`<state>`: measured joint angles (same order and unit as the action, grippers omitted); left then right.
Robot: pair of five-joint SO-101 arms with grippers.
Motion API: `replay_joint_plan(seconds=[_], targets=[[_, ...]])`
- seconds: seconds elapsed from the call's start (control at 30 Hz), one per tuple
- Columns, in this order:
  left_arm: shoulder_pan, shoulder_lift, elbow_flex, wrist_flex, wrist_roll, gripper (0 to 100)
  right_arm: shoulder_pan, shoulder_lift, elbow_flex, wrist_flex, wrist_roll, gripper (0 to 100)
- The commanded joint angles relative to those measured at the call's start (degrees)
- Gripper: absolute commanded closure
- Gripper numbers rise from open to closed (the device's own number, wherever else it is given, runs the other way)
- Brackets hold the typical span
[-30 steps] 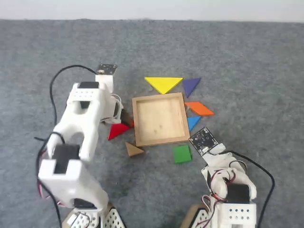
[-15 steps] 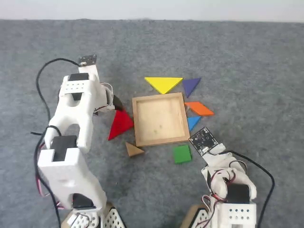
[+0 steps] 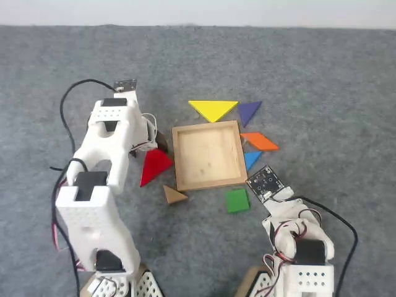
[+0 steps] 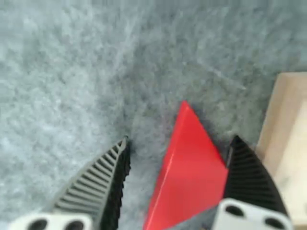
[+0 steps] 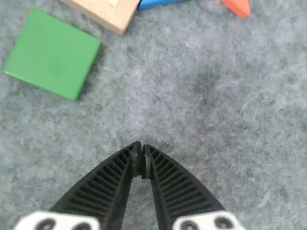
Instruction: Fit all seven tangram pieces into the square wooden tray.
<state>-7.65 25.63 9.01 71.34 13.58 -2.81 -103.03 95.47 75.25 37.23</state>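
from above we see the red triangle point(image 3: 154, 166) just left of the wooden tray point(image 3: 176, 158), by the left wrist the left gripper point(image 4: 180, 140) spread astride it, by the right wrist the right gripper point(image 5: 142, 146) pressed together near the green square point(image 5: 52, 53).

A counter point(image 3: 322, 80) covered in grey, carpet-like fabric carries a square wooden tray point(image 3: 209, 158), with flat coloured pieces lying around it. Just past the tray's far edge lie a yellow wooden triangle point(image 3: 213, 109) and a purple triangle point(image 3: 248, 111). On the right arm's side, an orange parallelogram point(image 3: 260, 142) and a small blue triangle point(image 3: 250, 159) lie just beside the tray. A green square point(image 3: 237, 200) and a small brown triangle point(image 3: 173, 195) lie near its front corners. A red triangle point(image 3: 154, 165) lies close to its left side.
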Motion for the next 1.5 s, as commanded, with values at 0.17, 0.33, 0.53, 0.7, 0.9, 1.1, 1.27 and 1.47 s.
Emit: replay_joint_plan(seconds=[0.17,0.33,0.53,0.7,0.9,1.1,1.27,1.47], targets=[[-2.29,-0.09,-3.38,9.23,-9.49,73,-0.31,-0.48,0.97,0.75,0.62,99.0],[-4.92,-3.87,-1.45,11.52,-19.34,73,-0.31,-0.48,0.97,0.75,0.62,99.0],[-4.04,-12.84,5.67,11.96,-30.95,68,-0.31,-0.48,0.97,0.75,0.62,99.0],[-2.02,-20.92,15.43,11.78,-41.93,68,-0.31,-0.48,0.97,0.75,0.62,99.0],[-4.57,-28.13,21.23,11.52,-49.49,68,-0.31,-0.48,0.97,0.75,0.62,99.0],[-9.67,-29.27,25.89,4.66,-55.91,68,-0.31,-0.48,0.97,0.75,0.62,99.0],[-13.27,-29.63,30.99,-6.68,-64.35,68,-0.31,-0.48,0.97,0.75,0.62,99.0],[-17.67,-29.71,33.01,-17.41,-67.87,68,-0.31,-0.48,0.97,0.75,0.62,99.0]])
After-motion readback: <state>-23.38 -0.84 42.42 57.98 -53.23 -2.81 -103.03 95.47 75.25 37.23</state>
